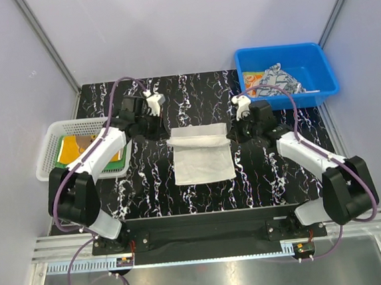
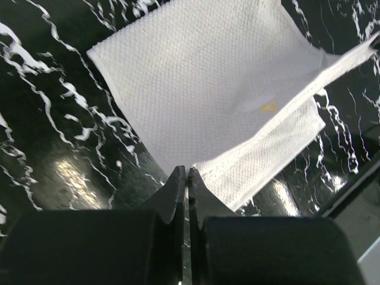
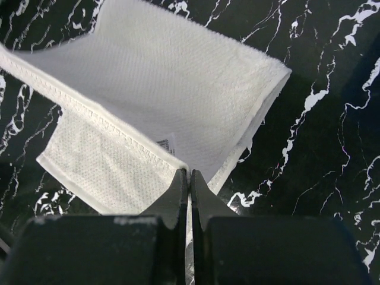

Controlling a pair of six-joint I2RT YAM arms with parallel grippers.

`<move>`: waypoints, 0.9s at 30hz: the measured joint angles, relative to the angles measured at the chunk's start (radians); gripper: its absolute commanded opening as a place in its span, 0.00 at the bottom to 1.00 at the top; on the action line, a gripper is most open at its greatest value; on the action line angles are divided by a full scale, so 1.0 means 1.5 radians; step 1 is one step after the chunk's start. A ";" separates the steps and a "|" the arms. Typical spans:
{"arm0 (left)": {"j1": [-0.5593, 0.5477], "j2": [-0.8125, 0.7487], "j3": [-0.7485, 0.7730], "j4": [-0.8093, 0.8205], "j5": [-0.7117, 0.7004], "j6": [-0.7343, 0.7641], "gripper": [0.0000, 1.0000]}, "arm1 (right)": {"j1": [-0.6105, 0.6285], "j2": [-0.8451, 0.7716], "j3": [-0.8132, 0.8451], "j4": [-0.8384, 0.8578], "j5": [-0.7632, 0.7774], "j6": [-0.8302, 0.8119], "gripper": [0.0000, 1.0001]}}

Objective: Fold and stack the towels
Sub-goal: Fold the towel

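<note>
We look down on a black marble-patterned table [image 1: 147, 186] with white veins, closed in by pale lavender walls [image 1: 11, 78]. At its centre lies 1 white towel [image 1: 202, 158], most of it flat on the surface. Its far edge is raised and stretched taut between the 2 arms, and that lifted hem crosses above the flat part as a narrow band.

The left gripper [image 1: 166, 136] pinches the far left corner. In the left wrist view its jaws are pressed together at the tips [image 2: 183, 178], with the towel [image 2: 202, 89] hem running out from between them. The right gripper [image 1: 232, 135] is clamped on the far right corner. In the right wrist view [image 3: 185, 178] the hem of the towel [image 3: 160, 89] meets the closed tips, and a small label [image 3: 165, 142] shows just beside them.

In the blue bin [image 1: 318, 71] at the far right corner sit 1 navy-and-white patterned towel [image 1: 280, 80] and 1 orange-marked cloth [image 1: 253, 81], both crumpled. In the white basket [image 1: 48, 151] at the left edge, 1 orange-yellow towel [image 1: 77, 147] lies on 1 green towel [image 1: 116, 166], partly behind the left arm.
</note>
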 measured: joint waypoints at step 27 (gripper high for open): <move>-0.093 -0.045 -0.131 -0.096 -0.028 -0.038 0.41 | 0.049 -0.094 -0.104 -0.167 0.034 0.214 0.37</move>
